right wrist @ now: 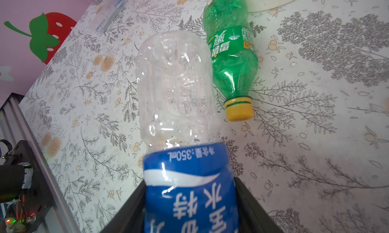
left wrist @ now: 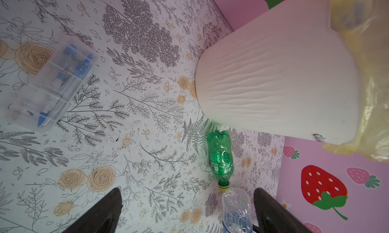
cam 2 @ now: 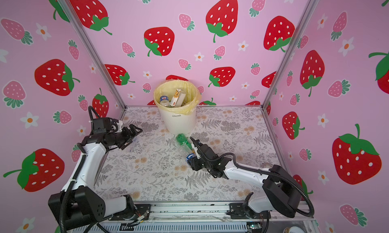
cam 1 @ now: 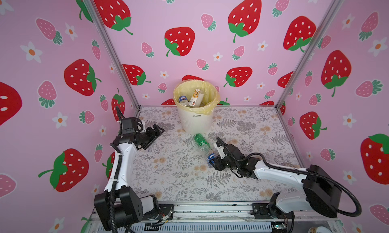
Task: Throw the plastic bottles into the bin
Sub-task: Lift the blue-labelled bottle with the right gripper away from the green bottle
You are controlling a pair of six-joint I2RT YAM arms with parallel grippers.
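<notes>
A clear bottle (right wrist: 176, 84) with a blue label is held up off the table in front of the bin (cam 1: 195, 120). My right gripper (right wrist: 190, 204) is shut on its labelled end, one jaw pressed to each side. In both top views that gripper (cam 1: 212, 160) (cam 2: 190, 159) sits a little above the table. A crumpled green bottle (cam 1: 200, 140) (right wrist: 231, 59) with a yellow cap lies on the table near the clear one, its base at the foot of the bin. My left gripper (cam 1: 155, 135) (left wrist: 187, 210) hangs open and empty left of the bin. A carton and other rubbish lie inside the yellow liner.
A clear plastic compass case (left wrist: 48, 84) lies flat on the floral table below my left gripper. The bin (cam 2: 177, 122) stands against the back wall. Pink strawberry walls close in the left, right and back sides.
</notes>
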